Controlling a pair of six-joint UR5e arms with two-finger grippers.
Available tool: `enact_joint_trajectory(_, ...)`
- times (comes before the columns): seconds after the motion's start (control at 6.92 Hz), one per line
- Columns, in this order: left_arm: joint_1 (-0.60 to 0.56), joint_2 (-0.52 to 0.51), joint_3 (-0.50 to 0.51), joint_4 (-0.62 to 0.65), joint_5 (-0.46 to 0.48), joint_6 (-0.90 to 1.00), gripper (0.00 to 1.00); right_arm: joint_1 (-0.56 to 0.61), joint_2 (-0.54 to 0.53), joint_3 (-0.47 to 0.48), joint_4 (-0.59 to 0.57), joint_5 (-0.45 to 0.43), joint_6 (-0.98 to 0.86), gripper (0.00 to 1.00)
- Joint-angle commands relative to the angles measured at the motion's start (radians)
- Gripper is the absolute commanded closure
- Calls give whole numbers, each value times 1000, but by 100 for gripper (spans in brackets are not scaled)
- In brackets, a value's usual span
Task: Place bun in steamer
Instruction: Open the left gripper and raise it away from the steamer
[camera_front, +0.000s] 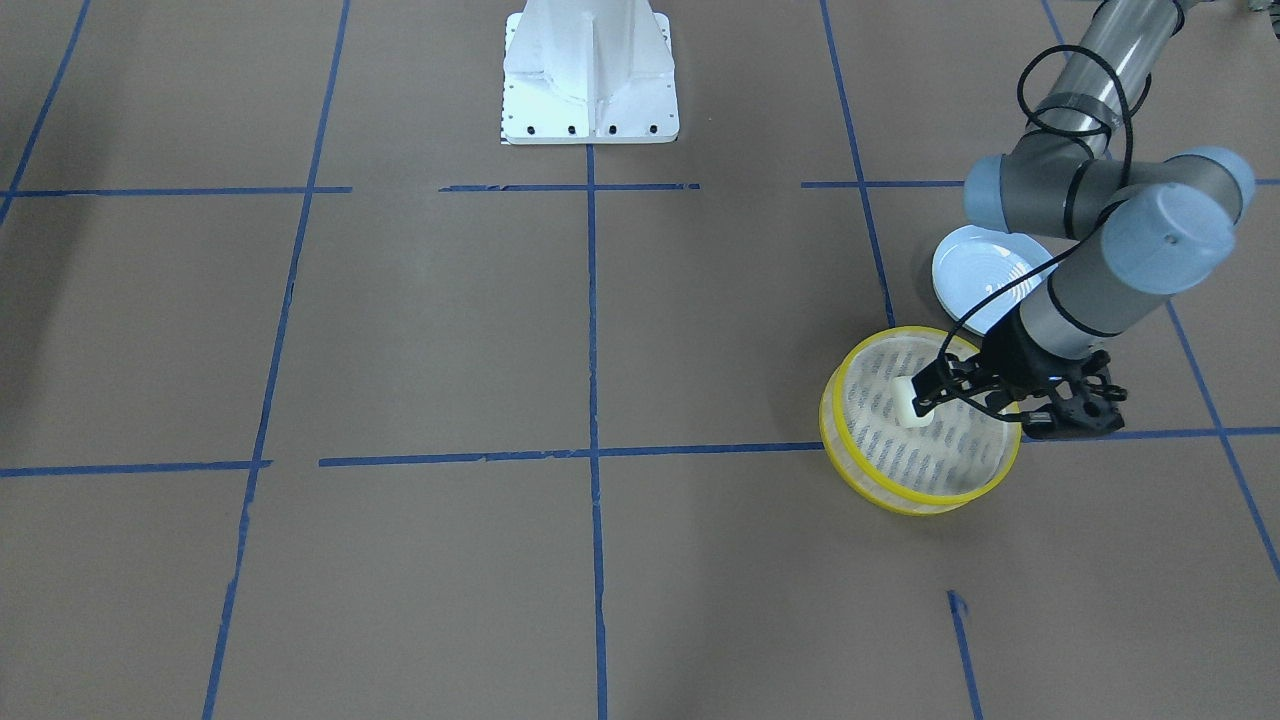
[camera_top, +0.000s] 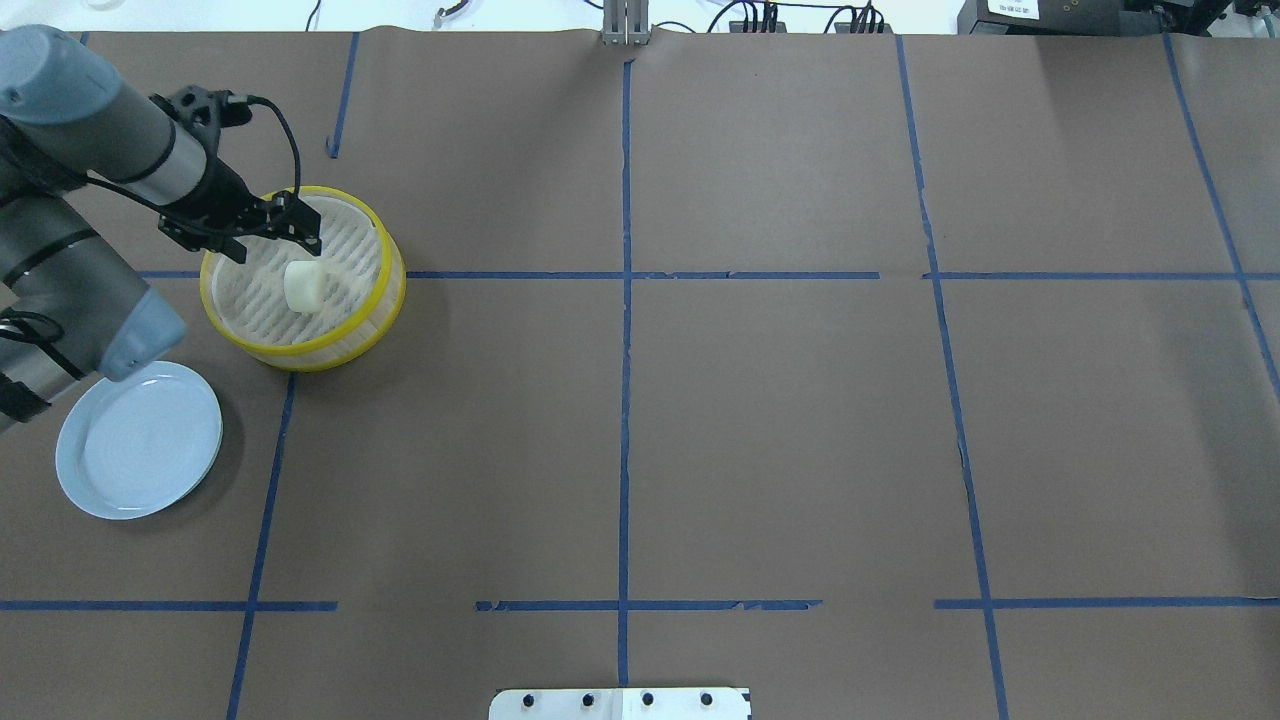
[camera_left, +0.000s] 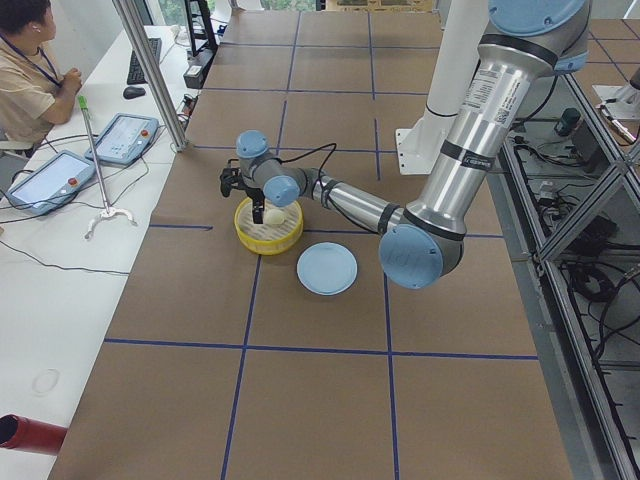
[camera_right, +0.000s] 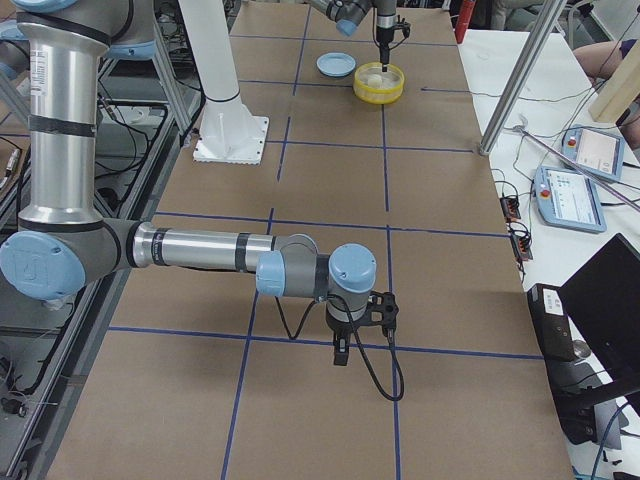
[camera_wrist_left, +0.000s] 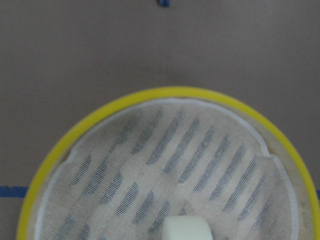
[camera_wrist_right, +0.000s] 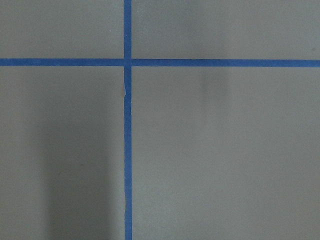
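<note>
While the bun (camera_top: 303, 285) lies in the steamer (camera_top: 392, 290), the left end effector (camera_top: 274, 241) hangs spread above, blue plate (camera_top: 140, 440) nearby.

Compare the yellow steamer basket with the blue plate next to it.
The steamer has bright yellow rims and a slotted whitish floor; the plate is pale blue. The steamer has raised walls; the plate is nearly flat. The steamer holds the bun; the plate is bare. Both are round and sit on the table.

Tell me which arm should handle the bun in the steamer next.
Left. The left gripper hangs over the steamer, just above the bun; the right gripper sits far across the table.
</note>
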Motion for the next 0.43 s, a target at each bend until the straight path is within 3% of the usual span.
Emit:
enact_joint_trajectory(0.0, -96, 134, -143, 15, -5, 117, 1, 0, 0, 0, 0, 0, 0, 0)
enact_joint_trajectory(0.29, -246, 247, -155, 20, -109, 322, 1, 0, 0, 0, 0, 0, 0, 0)
